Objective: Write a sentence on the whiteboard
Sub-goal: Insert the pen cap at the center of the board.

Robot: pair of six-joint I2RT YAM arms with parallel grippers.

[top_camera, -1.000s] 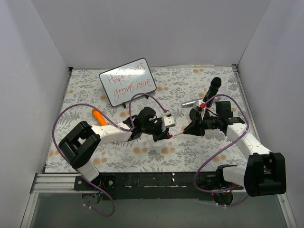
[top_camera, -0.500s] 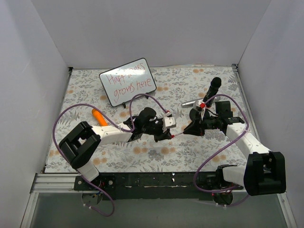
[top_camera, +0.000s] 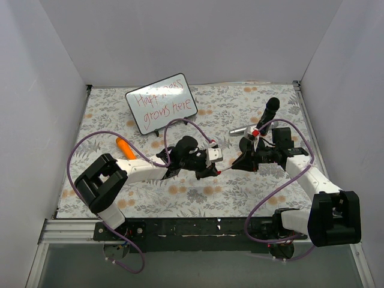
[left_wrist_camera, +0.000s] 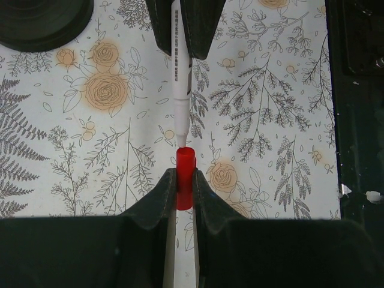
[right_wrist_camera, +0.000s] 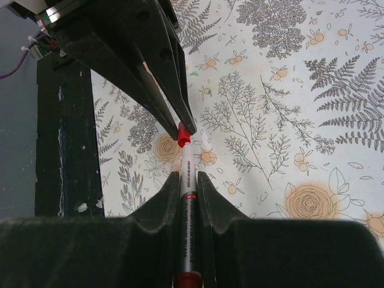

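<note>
The whiteboard (top_camera: 161, 103) stands tilted at the back left of the floral mat, and the sentence (top_camera: 159, 102) in red marker covers it in two lines. Mid-table the two grippers meet tip to tip. My left gripper (left_wrist_camera: 185, 178) is shut on a red cap (left_wrist_camera: 186, 163). My right gripper (right_wrist_camera: 188, 177) is shut on a white marker (right_wrist_camera: 187, 191), whose tip sits at the mouth of the cap (right_wrist_camera: 183, 133). In the top view the left gripper (top_camera: 214, 164) and the right gripper (top_camera: 236, 163) are almost touching.
An orange object (top_camera: 124, 147) lies behind the left arm. A black cylindrical object (top_camera: 268, 113) and a silver piece (top_camera: 239, 130) sit behind the right gripper. The black front rail (left_wrist_camera: 354, 120) borders the mat. White walls enclose three sides.
My left gripper with the cap has edged slightly right toward the marker tip. The right arm has hardly moved.
</note>
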